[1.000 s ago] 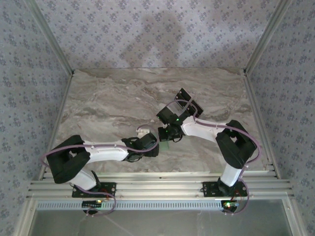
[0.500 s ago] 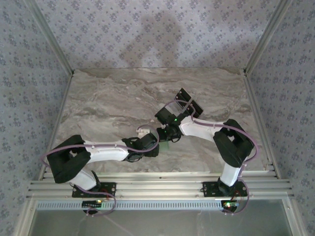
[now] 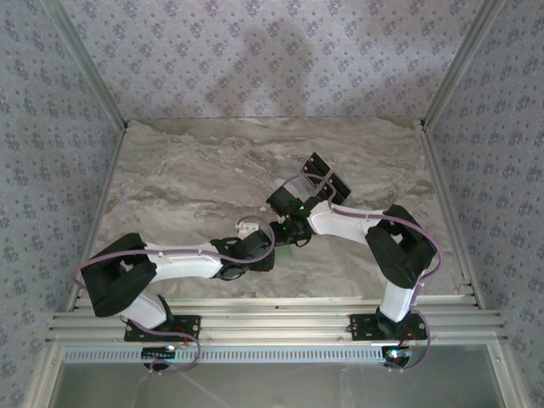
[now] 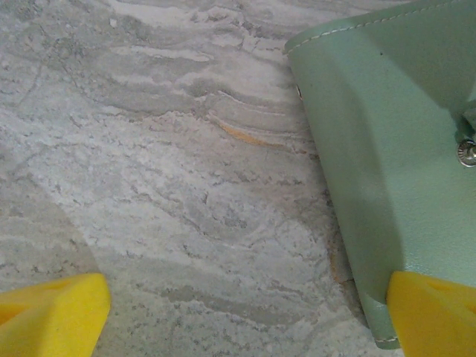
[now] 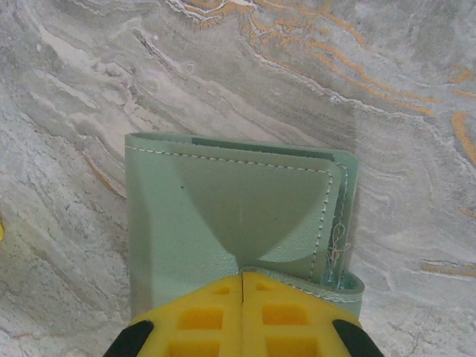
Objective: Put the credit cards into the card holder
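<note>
Table (image 3: 187, 170): marble, bearing both arms.
Right arm (image 3: 348, 223): edging slightly toward left arm (image 3: 183, 262) since a second ago; left arm staying put.
Holder (image 5: 223, 216): lying flat just ahead of right gripper (image 5: 242, 277), whose fingers are pressing together, pinching its closure strap.
Left gripper (image 4: 245, 290): fingers standing spread wide, holder corner lying against one finger (image 4: 431, 312).

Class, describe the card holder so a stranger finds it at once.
On the marble table, look just front of centre. At the shut right gripper lies the card holder: flat, pale green, white-stitched, with a metal snap, unlike the black item farther back.
</note>
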Controlling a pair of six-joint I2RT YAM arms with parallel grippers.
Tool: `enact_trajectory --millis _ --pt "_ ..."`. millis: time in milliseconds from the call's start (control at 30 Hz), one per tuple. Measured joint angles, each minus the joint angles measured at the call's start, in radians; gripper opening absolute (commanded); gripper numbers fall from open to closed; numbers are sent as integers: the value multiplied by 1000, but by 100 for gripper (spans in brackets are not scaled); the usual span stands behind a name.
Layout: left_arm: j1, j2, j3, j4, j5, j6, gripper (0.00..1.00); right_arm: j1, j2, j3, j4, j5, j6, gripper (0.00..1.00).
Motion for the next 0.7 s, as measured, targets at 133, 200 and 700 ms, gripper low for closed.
enact_trajectory --millis 133,200,700 --pt "0 0 0 0 0 0 97 0 3 0 3 -2 0 0" --pt "0 0 0 0 0 0 97 0 5 0 6 -2 0 0" --pt "0 0 0 -1 0 3 96 26 6 3 9 39 -3 0"
